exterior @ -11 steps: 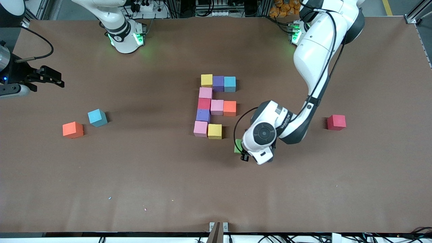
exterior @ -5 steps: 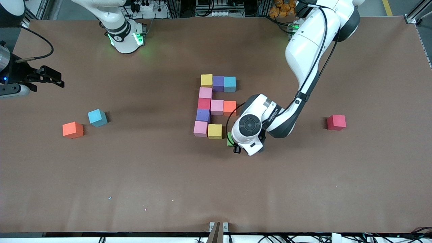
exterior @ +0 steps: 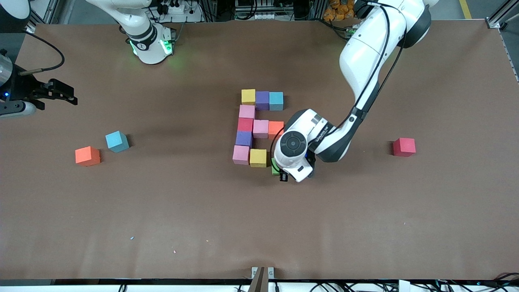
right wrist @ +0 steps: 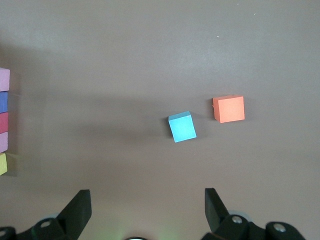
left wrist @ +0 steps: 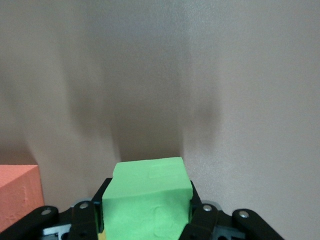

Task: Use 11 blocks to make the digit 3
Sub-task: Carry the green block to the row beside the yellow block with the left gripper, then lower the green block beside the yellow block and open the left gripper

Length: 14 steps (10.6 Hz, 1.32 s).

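The left gripper [exterior: 279, 172], fingers clamping the green block [exterior: 275, 167], is now arriving beside the yellow block [exterior: 258, 157], completing the figure's nearest row; the right gripper [right wrist: 147, 210] is waiting, fingers wide.

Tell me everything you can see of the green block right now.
The green block is a small, matte, plain bright-green cube, foam-like, with faint dents on one face. The left claw holds it, one black finger on each of two opposite sides. In the front view it shows beside the yellow block, mostly hidden under the wrist.
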Each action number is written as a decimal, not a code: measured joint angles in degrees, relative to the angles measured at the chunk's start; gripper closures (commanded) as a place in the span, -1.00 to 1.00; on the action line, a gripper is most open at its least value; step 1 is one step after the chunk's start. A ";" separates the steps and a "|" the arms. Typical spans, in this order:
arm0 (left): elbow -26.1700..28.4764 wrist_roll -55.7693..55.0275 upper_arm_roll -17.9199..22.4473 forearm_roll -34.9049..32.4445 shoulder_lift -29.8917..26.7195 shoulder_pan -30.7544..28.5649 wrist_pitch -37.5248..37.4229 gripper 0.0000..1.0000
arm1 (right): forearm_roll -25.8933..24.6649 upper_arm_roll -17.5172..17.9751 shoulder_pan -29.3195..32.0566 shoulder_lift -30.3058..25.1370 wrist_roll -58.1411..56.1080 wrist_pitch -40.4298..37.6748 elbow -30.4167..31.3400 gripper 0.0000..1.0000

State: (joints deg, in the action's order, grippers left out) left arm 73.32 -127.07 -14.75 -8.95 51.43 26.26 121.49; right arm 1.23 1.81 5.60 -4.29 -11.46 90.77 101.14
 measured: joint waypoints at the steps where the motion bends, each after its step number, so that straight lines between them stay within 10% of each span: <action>1: 1.42 -0.37 0.01 -0.01 -0.85 -0.06 0.60 1.00 | 0.00 0.00 0.00 0.00 0.00 -0.01 0.00 -1.00; 14: 5.11 -0.67 -0.12 -4.79 -2.49 2.47 1.80 1.00 | 0.00 0.00 0.00 0.00 0.00 -0.06 0.01 -1.00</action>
State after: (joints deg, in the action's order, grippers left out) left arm 78.43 -127.75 -14.88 -13.74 48.95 28.73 123.29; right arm 1.23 1.81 5.60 -4.28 -11.46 90.72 101.15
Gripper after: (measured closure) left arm 0.396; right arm 0.000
